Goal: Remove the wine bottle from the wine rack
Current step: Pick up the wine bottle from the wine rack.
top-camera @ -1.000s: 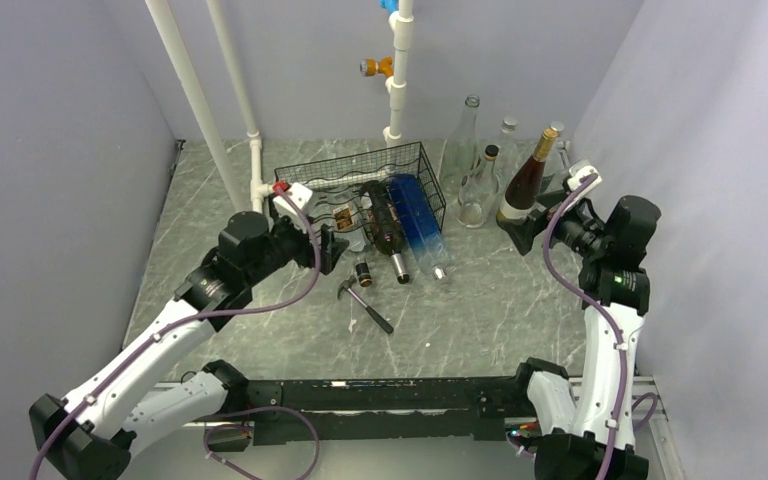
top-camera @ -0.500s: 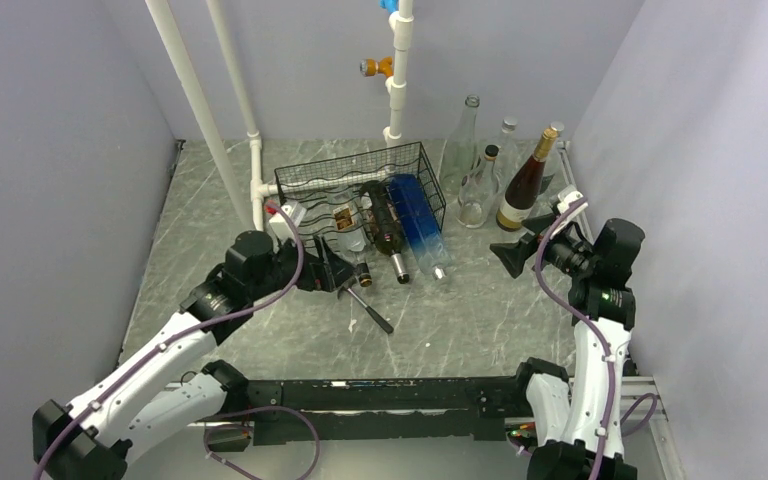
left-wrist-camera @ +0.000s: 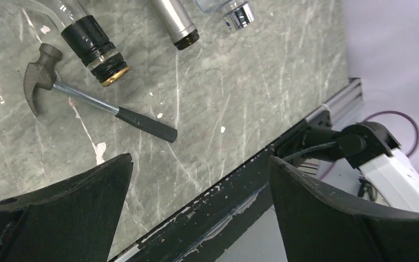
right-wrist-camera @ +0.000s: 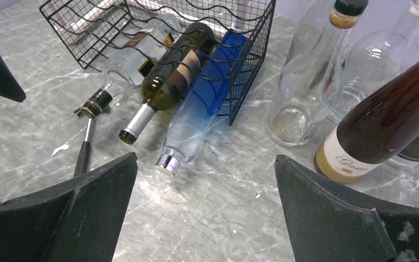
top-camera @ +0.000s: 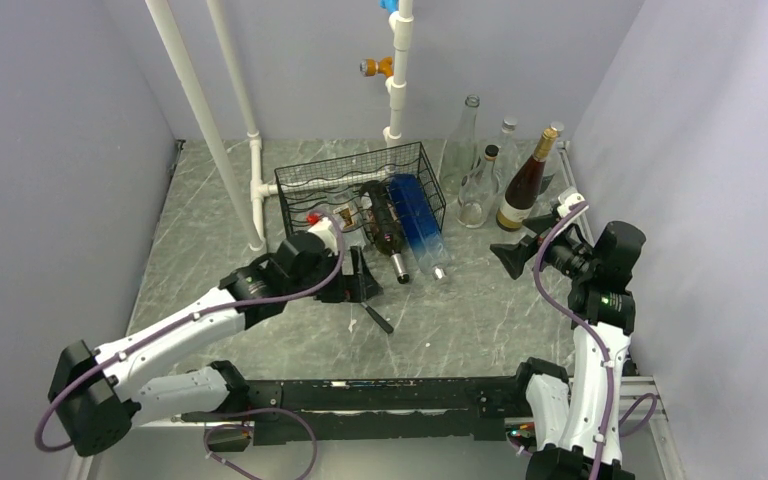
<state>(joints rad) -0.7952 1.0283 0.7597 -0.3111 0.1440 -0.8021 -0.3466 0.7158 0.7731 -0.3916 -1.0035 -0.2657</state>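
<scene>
The black wire wine rack [top-camera: 360, 185] [right-wrist-camera: 158, 22] stands mid-table with three bottles lying in it, necks toward me. The dark green wine bottle [top-camera: 385, 225] [right-wrist-camera: 172, 73] lies in the middle, between a clear bottle [right-wrist-camera: 123, 60] and a blue bottle [top-camera: 415, 220] [right-wrist-camera: 207, 98]. My left gripper [top-camera: 360, 278] [left-wrist-camera: 199, 158] is open and empty, just in front of the clear bottle's black neck [left-wrist-camera: 95, 46]. Right of the rack, my right gripper [top-camera: 508, 255] [right-wrist-camera: 206, 157] hangs open and empty, facing the bottles.
A hammer [top-camera: 368, 305] [left-wrist-camera: 103, 103] lies on the table in front of the rack. Several upright bottles stand at the back right, among them a brown one [top-camera: 525, 185] [right-wrist-camera: 393, 120]. White pipes [top-camera: 200, 110] rise behind the rack.
My left arm has swung right and back toward me, from beside the rack's left end to in front of the bottle necks. My right gripper drew back from the brown bottle, then held still.
</scene>
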